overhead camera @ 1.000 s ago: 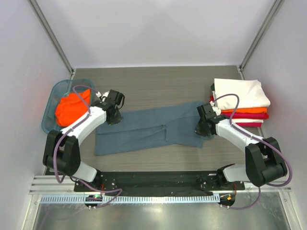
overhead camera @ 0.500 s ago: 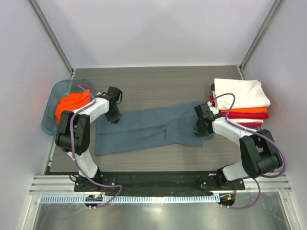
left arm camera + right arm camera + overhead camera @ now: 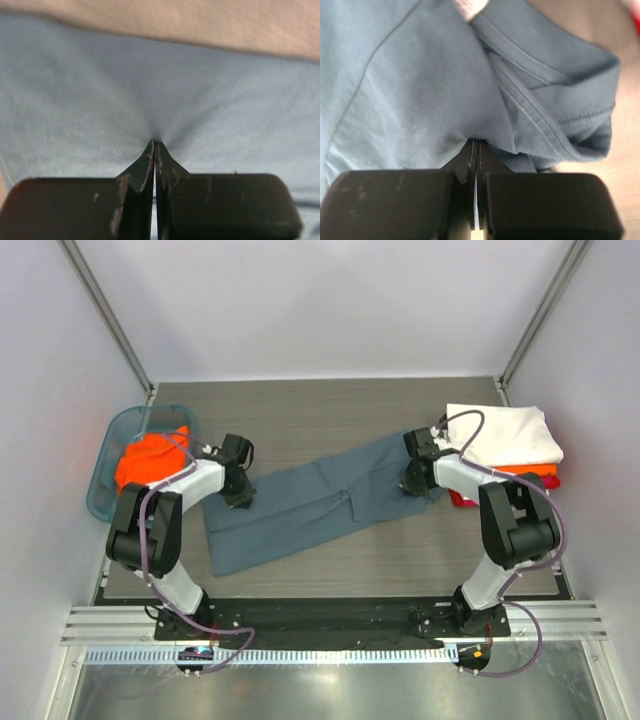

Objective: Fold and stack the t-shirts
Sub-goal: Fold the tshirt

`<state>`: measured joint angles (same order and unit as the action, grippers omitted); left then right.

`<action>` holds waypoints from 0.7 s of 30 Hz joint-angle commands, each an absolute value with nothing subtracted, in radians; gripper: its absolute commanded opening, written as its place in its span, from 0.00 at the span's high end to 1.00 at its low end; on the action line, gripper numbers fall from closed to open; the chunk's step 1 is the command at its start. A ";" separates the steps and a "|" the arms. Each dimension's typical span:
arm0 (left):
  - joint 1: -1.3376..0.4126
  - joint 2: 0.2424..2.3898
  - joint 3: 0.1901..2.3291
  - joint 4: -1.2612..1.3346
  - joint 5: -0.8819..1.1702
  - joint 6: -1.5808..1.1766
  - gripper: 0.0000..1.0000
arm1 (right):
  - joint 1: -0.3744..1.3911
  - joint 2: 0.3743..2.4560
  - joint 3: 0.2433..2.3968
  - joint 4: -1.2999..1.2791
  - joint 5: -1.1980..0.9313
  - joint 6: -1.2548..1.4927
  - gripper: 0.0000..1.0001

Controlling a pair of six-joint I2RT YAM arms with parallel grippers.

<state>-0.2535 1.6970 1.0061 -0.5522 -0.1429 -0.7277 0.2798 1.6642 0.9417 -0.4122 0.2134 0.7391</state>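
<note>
The left gripper (image 3: 237, 497) and right gripper (image 3: 412, 486) were each pinched shut on opposite ends of the slate blue-grey t-shirt (image 3: 305, 508); folding cleanly likely needed both moving together, keeping the cloth taut.

My right arm (image 3: 515, 530) hides part of the shirt stack (image 3: 505, 430); the blue shirt (image 3: 150, 90) overruns both my wrist views' edges.

Your left arm (image 3: 195, 483) and right arm (image 3: 462, 472) wear white shells between black joints, mauve cables (image 3: 478, 414) looping alongside, and end in scuffed matte-black pincer fingers (image 3: 65, 207).
</note>
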 commanded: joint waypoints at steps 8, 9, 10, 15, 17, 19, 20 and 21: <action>-0.662 1.523 0.767 -0.536 -0.084 -0.983 1.00 | 0.218 2.004 1.311 -0.377 0.077 0.618 0.99; -0.696 1.508 0.750 -0.519 -0.081 -1.008 1.00 | 0.219 2.034 1.340 -0.376 0.062 0.600 0.99; -0.725 1.488 0.724 -0.506 -0.078 -1.035 1.00 | 0.219 2.058 1.403 -0.377 0.026 0.591 0.99; -0.926 1.453 0.701 -0.443 -0.115 -1.216 1.00 | 0.229 2.209 1.569 -0.397 0.012 0.577 0.99; -1.007 1.445 0.707 -0.442 -0.146 -1.259 1.00 | 0.242 2.249 1.655 -0.425 0.031 0.571 0.99; -1.081 1.443 0.706 -0.430 -0.161 -1.330 1.00 | 0.255 2.308 1.759 -0.472 0.043 0.558 0.99; -1.101 1.447 0.707 -0.411 -0.170 -1.365 1.00 | 0.273 2.327 1.796 -0.486 0.058 0.552 0.99; -1.123 1.450 0.712 -0.404 -0.179 -1.380 1.00 | 0.282 2.350 1.830 -0.503 0.070 0.546 0.99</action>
